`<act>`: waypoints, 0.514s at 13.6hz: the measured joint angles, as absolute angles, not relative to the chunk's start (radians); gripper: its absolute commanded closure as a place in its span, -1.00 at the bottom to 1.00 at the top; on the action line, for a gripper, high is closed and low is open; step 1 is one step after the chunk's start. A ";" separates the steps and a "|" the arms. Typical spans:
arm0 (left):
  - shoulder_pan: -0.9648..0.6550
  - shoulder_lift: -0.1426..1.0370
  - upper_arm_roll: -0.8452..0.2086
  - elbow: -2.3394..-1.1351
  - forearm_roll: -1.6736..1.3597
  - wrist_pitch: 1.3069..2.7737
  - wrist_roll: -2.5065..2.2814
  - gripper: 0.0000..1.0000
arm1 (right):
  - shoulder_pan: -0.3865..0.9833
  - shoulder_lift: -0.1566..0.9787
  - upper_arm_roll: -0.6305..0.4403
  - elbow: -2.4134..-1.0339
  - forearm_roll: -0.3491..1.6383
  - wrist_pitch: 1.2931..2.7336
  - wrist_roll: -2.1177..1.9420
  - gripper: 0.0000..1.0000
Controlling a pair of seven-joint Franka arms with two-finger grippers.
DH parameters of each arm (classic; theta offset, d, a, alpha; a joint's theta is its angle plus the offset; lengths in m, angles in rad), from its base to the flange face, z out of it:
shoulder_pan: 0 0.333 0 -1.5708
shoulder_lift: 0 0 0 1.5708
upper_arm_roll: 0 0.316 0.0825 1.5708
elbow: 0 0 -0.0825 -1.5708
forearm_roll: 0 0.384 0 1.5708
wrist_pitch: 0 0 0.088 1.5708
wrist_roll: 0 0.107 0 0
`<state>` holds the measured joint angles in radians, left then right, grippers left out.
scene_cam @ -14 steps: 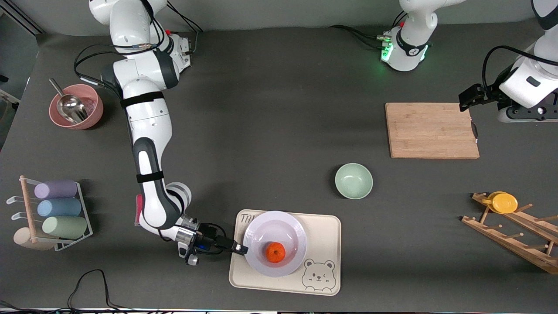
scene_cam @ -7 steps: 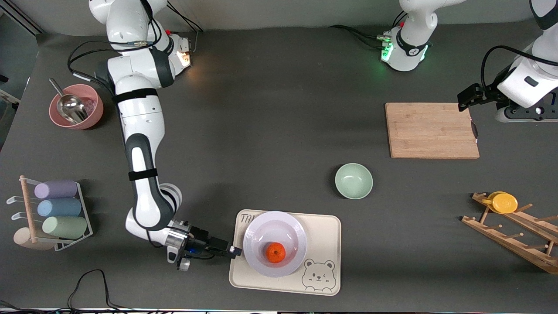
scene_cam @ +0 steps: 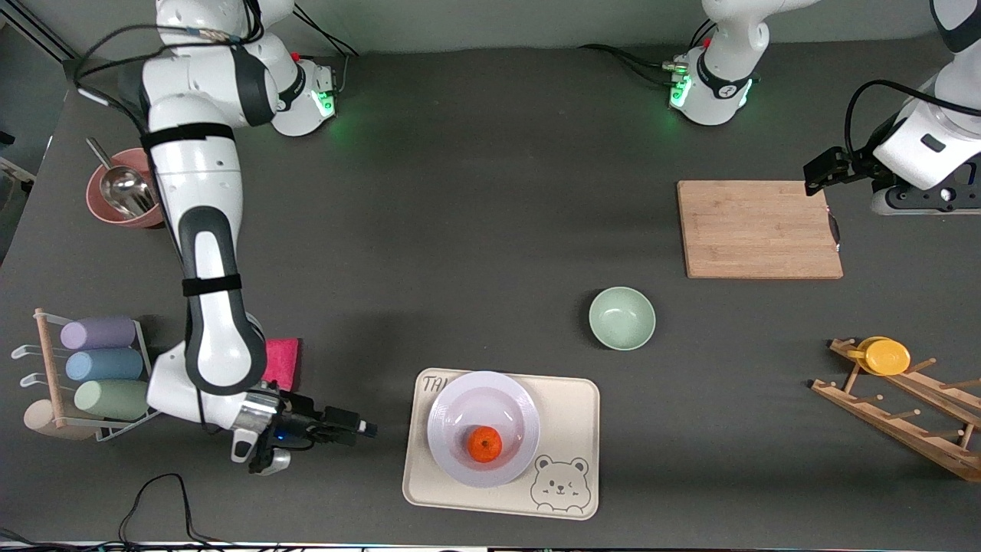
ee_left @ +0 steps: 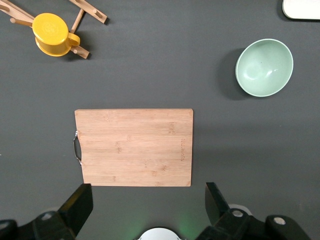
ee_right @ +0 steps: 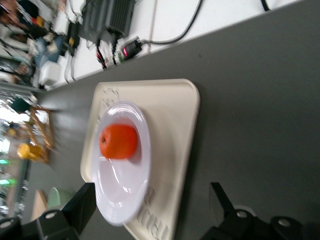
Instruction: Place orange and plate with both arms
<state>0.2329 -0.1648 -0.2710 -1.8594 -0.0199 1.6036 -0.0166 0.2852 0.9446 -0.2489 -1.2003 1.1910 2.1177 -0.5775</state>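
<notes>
Orange (scene_cam: 484, 444): lies in the plate (scene_cam: 460, 410), toward the rim nearest the front camera.
Plate: sits on the cream bear tray (scene_cam: 567, 406), on the desk (scene_cam: 460, 230).
Right gripper (scene_cam: 366, 430): fingers spread, empty, low beside the tray, apart from it.
Left gripper (ee_left: 145, 207): spread, empty, over the cutting board's (scene_cam: 759, 228) edge; arm waits.
Progress: both placements look done; only clearing the arms appears left.
</notes>
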 measured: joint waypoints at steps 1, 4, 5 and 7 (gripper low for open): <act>0.233 -0.165 -0.271 -1.859 -0.020 1.604 -0.017 -1.00 | 0.286 0.889 -0.254 -1.251 1.104 2.106 -0.555 -1.00; 0.232 -0.165 -0.272 -1.859 -0.020 1.604 -0.017 -1.00 | 0.289 0.711 -0.264 -1.420 0.850 2.072 -0.529 -1.00; 0.232 -0.165 -0.272 -1.859 -0.020 1.604 -0.017 -1.00 | 0.298 0.654 -0.270 -1.475 0.744 2.066 -0.507 -1.00; 0.231 -0.165 -0.272 -1.859 -0.020 1.606 -0.017 -1.00 | 0.336 0.536 -0.287 -1.576 0.528 2.062 -0.420 -1.00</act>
